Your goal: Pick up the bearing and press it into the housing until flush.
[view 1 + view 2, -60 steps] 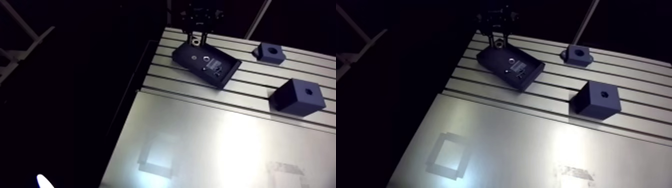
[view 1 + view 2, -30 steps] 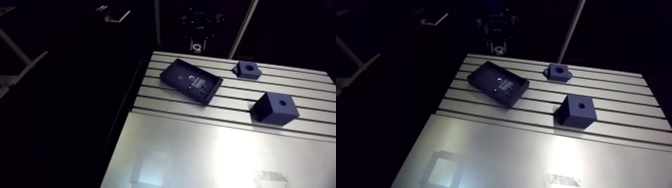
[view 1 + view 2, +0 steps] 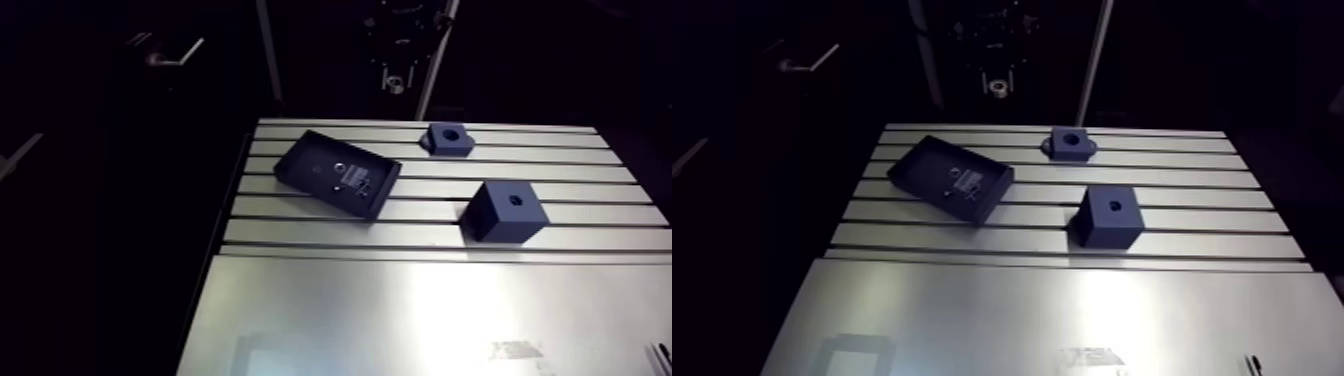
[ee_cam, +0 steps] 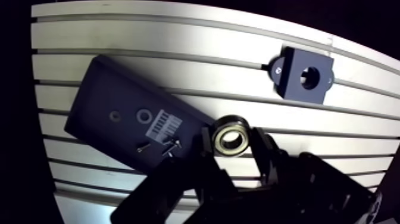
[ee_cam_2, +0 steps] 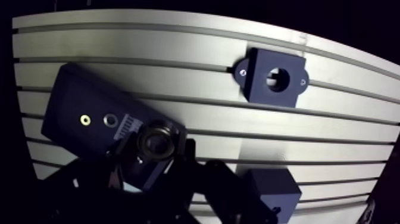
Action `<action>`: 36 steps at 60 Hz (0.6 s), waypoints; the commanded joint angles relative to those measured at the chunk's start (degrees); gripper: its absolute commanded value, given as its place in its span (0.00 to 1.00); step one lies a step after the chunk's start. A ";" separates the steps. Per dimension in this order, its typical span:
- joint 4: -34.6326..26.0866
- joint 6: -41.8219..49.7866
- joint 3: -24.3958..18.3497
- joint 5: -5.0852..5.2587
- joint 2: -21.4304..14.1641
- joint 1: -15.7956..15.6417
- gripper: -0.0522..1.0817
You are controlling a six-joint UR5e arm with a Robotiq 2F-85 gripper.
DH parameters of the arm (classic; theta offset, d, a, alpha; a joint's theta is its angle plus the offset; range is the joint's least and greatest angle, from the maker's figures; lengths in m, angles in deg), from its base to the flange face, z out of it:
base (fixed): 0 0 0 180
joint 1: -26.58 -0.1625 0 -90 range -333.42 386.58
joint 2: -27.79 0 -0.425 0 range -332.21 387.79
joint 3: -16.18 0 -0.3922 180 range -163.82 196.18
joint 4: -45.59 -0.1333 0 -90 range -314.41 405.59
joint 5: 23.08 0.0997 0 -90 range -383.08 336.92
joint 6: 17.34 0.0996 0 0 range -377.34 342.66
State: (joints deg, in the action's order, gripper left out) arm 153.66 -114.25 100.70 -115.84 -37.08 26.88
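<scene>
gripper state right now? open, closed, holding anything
Gripper: shut on the bearing, which sits pressed between its two fingers.

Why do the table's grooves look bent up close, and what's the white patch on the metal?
Wrist view: the wide-angle lens bows the straight slots of the table, and the bearing in the claw gleams; arm view: the slots run straight, and light glares off the smooth plate.

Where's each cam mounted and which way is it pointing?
Arm view: on the upper link, looking down over the table at tray, housing and cube block; the gripper hangs at the top edge.
Wrist view: on the wrist, looking down past the fingers, shut on the bearing.
Shared: tray, housing, cube block, bearing.
</scene>
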 commanded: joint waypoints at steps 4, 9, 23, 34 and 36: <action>0.42 -3.15 -3.80 -1.74 2.61 9.69 0.59; 0.59 -3.15 -3.80 -1.93 3.08 9.97 0.59; 0.70 -3.08 -4.31 -1.94 5.02 11.04 0.59; 2.32 -3.15 -4.66 -1.94 6.68 11.91 0.59; 2.61 -3.15 -4.67 -1.94 7.07 12.24 0.59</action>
State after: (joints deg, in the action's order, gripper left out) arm 154.48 -117.01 97.07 -117.38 -33.15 36.35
